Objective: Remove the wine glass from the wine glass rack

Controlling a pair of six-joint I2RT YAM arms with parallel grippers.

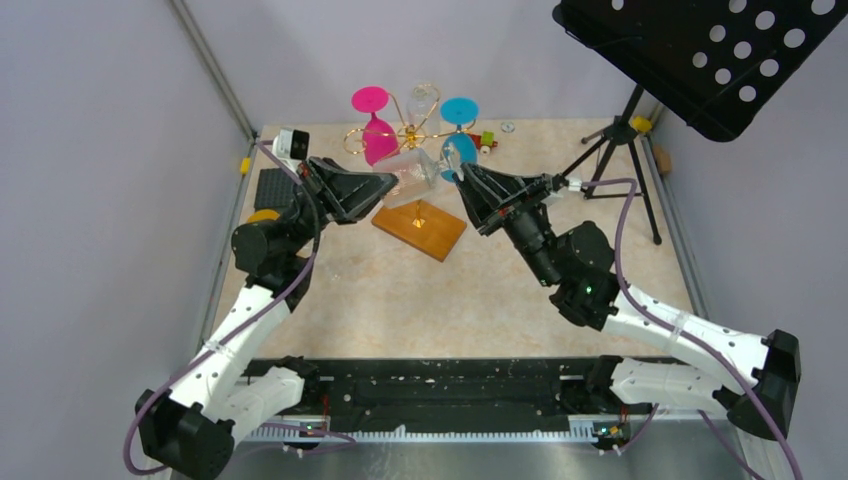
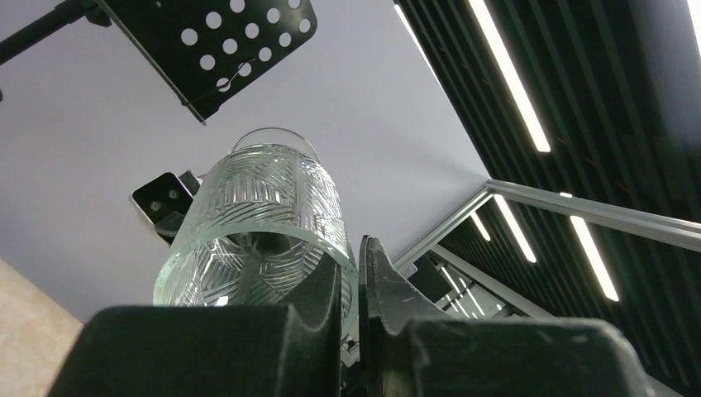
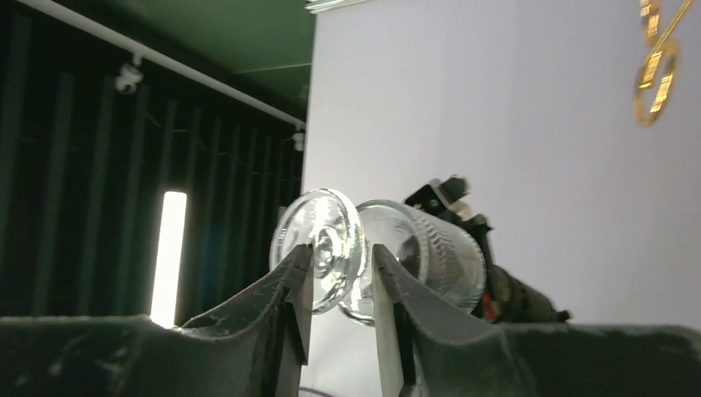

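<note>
From above you see the whole layout; the wine glass rack (image 1: pixel 410 131) stands at the back of the bench (image 1: pixel 400 300) on its wooden base (image 1: pixel 421 229); the wine glass (image 1: pixel 418 172) lies on its side in the air just in front of the gold arms, between your two arms. The wrist views show none of that, only close-ups against wall and ceiling; the left wrist view gives you the cut-pattern bowl; the right wrist view gives you the round foot, with a gold curl (image 3: pixel 657 78) well apart at the upper right.

You count four glasses: the clear one held, plus a pink glass (image 1: pixel 379 142), a blue glass (image 1: pixel 459 112) and a second clear glass (image 1: pixel 425 100) hanging on the rack; one rack; one music stand (image 1: pixel 700 50).

Your left fingers (image 2: pixel 388 289) are pinched almost together on the bowl's wall; your right fingers (image 3: pixel 393 306) stand parted either side of the foot's rim; whether they touch it, you cannot tell.
</note>
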